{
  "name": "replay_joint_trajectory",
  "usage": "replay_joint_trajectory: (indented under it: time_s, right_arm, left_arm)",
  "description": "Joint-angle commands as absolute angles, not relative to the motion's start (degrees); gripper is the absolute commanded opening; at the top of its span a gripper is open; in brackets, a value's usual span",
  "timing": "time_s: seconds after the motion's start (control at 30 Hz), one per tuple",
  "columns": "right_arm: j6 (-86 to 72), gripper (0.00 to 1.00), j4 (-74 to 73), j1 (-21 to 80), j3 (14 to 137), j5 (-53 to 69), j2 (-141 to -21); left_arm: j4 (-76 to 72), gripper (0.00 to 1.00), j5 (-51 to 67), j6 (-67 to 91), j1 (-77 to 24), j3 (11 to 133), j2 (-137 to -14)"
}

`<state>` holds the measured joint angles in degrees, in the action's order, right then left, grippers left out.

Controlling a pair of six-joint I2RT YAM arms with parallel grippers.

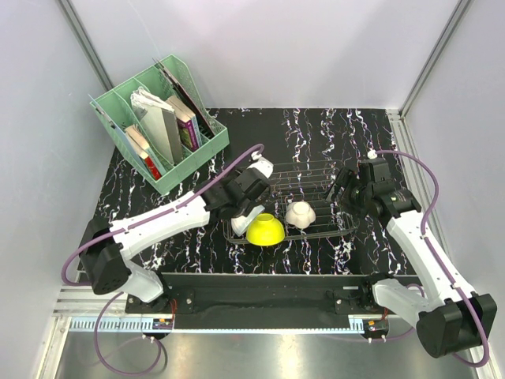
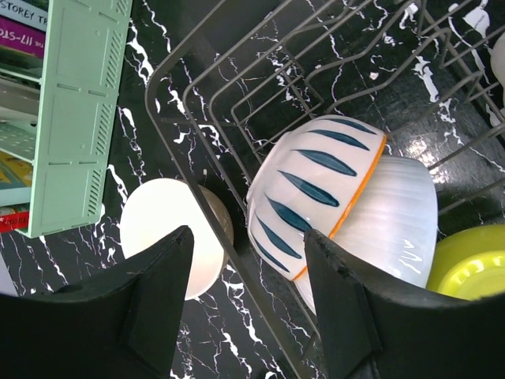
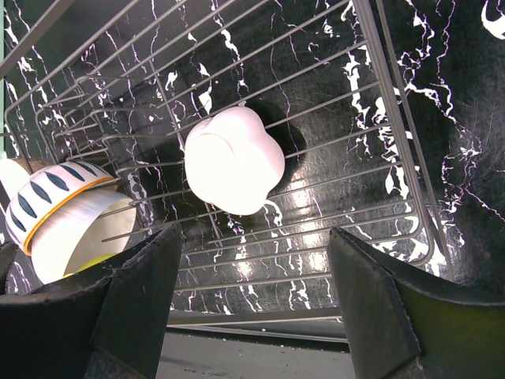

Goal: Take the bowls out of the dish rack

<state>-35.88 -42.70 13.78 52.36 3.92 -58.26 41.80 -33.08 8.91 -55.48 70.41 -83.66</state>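
Black left claw point(image 2: 248, 253) (released) hovers angled over the striped bowl point(image 2: 316, 181); right claw point(image 3: 254, 237) gapes too.

**A robot test cell in a lab, set up with household props**

Plain pale panels point(image 1: 276, 47) held by bare aluminium posts point(image 1: 83, 39) box in a bench point(image 1: 316, 126) with a black marble-look top. A left arm point(image 1: 166, 221) and a right arm point(image 1: 418, 237), both white and black, are bolted at its near edge, with purple cables point(image 1: 75, 264) looping from them. On the bench, a wire dish rack point(image 1: 316, 170) with bowls point(image 1: 265, 229) and a mint-green file organiser point(image 1: 138, 91) of books point(image 1: 185, 122) mimic a home.
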Motion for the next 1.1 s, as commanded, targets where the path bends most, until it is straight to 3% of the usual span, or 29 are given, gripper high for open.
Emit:
replay_joint_trajectory:
  time_s: [0.0,0.7,1.07]
  right_arm:
    - [-36.21,0.82,-40.52,14.15,52.12,4.13,-57.92]
    - [-34.89,0.84,-40.61,14.06,52.56,2.81,-57.74]
    - [-34.54,0.85,-40.61,14.15,52.21,2.29,-58.62]
  left_arm:
    - [39.64,0.63,-30.60,7.47,-55.99,72.60,-83.50]
    - [39.11,0.63,-35.59,7.65,-57.13,71.81,-92.81]
    - [39.20,0.62,-32.87,6.59,-52.91,68.03,-92.90]
